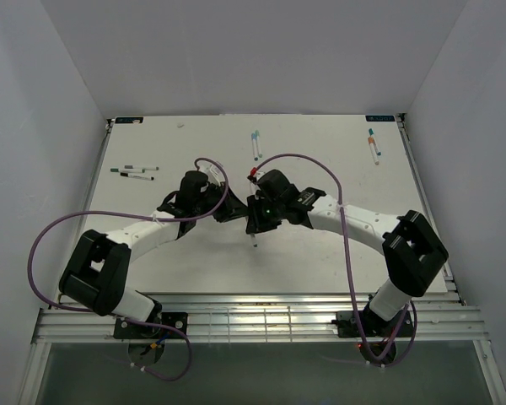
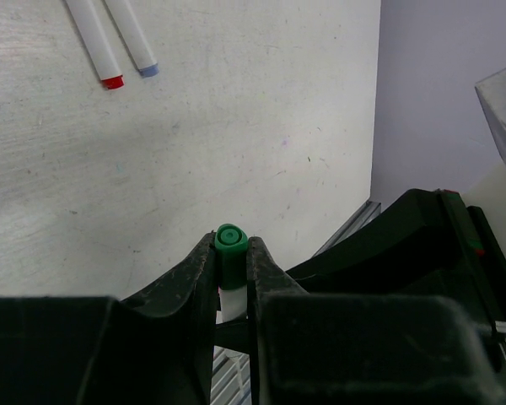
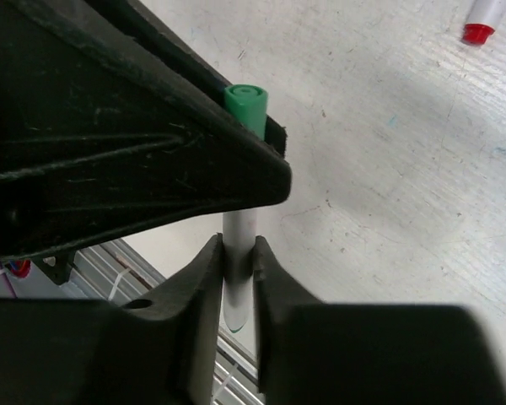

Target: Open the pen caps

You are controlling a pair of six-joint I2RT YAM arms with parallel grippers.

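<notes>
Closest to the left wrist lens, the left end effector (image 2: pixel 232 253) pinches the green cap (image 2: pixel 230 240), jaws nearly closed against its sides. The cap's flat end points toward the top of the frame, and the white barrel (image 2: pixel 227 301) shows just beneath it. From the right wrist, the pen's long axis runs straight up the frame, cap uppermost, and the right end effector (image 3: pixel 238 250) is squeezed almost shut on the barrel lower down. Overhead, both meet at the centre of the counter (image 1: pixel 295 270). A red-tipped pen (image 2: pixel 110 80) and a blue-tipped pen (image 2: pixel 148 71) lie at the left wrist frame's upper left.
</notes>
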